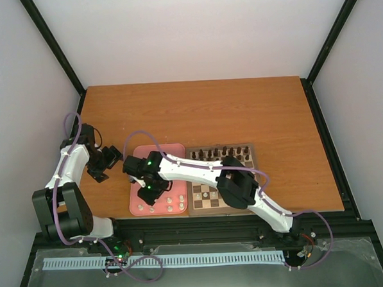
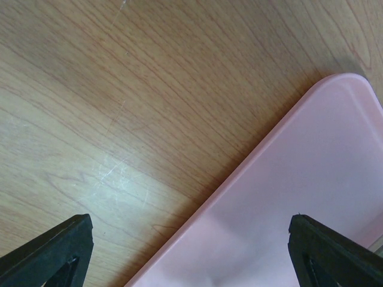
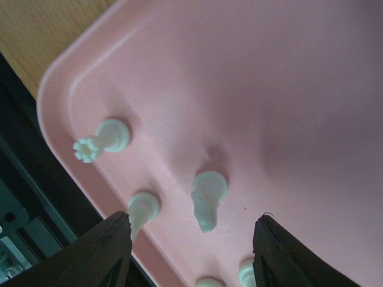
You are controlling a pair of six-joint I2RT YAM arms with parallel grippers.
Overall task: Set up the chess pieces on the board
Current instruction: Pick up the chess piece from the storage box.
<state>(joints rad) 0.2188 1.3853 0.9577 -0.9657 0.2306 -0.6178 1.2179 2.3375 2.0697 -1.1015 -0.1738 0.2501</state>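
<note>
Progress looks well along from your overhead view. The dark pieces [image 1: 221, 153] stand in their rows along the far side of the board [image 1: 208, 207], but several of the white chess pieces [image 1: 161, 205] sit in the pink tray [image 1: 169, 151] just left of the board, strung along the tray's near edge. A couple of pale figures seem to stand on the board's near squares, though they are too small there for you to count with any confidence. Part of the white ranks is therefore left to fill. Your right gripper [image 3: 192, 222] hangs over the tray's near corner with its jaws partly open and nothing in them. The middle piece [image 3: 207, 197] stands on the tray floor between the fingers, untouched, with a crowned piece [image 3: 99, 140] and a small pawn-like one off to the side. I'd judge the step in hand to be picking up that middle piece. Your left gripper [image 2: 190, 222] is spread and likewise empty, poised over the tray's rim where it meets the table [image 2: 119, 119], with no chess pieces in its wrist view. As for writing, you'll find no brand, label or lettering readable on the board, the tray or the pieces.
</note>
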